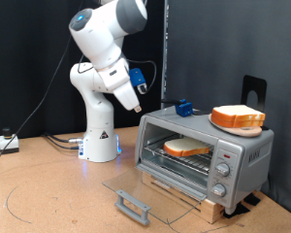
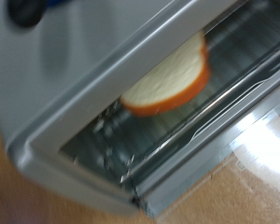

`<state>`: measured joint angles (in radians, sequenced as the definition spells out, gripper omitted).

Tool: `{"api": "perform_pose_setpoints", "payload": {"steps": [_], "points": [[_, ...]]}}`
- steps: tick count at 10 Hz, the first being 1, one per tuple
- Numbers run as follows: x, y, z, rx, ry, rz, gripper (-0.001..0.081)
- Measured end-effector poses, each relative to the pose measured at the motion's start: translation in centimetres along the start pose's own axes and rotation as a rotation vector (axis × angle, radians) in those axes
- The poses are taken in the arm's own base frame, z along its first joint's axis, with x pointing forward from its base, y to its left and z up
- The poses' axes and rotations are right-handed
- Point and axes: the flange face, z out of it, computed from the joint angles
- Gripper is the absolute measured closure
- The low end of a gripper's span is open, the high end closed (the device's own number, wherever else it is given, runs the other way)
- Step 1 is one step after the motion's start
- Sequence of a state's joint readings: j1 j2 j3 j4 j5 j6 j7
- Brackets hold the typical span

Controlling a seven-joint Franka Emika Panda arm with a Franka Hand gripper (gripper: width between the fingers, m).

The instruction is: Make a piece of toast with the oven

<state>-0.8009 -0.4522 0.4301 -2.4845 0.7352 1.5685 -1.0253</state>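
At the exterior view's left, on the brown surface (image 1: 48, 194), stands the white arm on its base, bent over towards the right, with its hand (image 1: 143, 105) hanging in the air above and just to the left of the oven (image 1: 241, 160); the fingers are too small and dark to read, so whether the hand is spread or closed cannot be told, and nothing shows between them. Further right, the oven's glass door (image 1: 145, 194) lies dropped flat on the surface, its grey bar handle (image 1: 132, 204) towards the exterior view's bottom. Contents of the oven: one piece of toast (image 1: 185, 148) lying flat on the wire rack (image 2: 224, 79), pale face up, brown crust showing; the wrist view confirms it, well inside the cavity. On the oven's roof: a small blue object (image 1: 183, 108), then a pale pinkish-beige plate (image 1: 238, 123) bearing two stacked slices. Status, as a judgement: loading appears done; the door is not yet closed and the knobs (image 1: 221, 171) appear untouched.
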Motion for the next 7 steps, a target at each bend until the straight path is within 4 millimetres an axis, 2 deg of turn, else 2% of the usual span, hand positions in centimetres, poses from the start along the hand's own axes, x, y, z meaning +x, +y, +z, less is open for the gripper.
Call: {"api": "perform_pose_setpoints", "payload": {"steps": [1,2,3,5,7], "points": [[0.5,1.2,-0.2,0.052,0.037,0.087,-0.0003],[0.4,1.2,-0.2,0.037,0.02,0.05,-0.0003],[0.7,1.1,0.0,0.035,0.033,0.131,-0.0003],[1.9,1.3,0.2,0.054,0.115,0.375,-0.0003],[2.1,3.8,-0.2,0.027,0.179,0.634,-0.0003]]}}
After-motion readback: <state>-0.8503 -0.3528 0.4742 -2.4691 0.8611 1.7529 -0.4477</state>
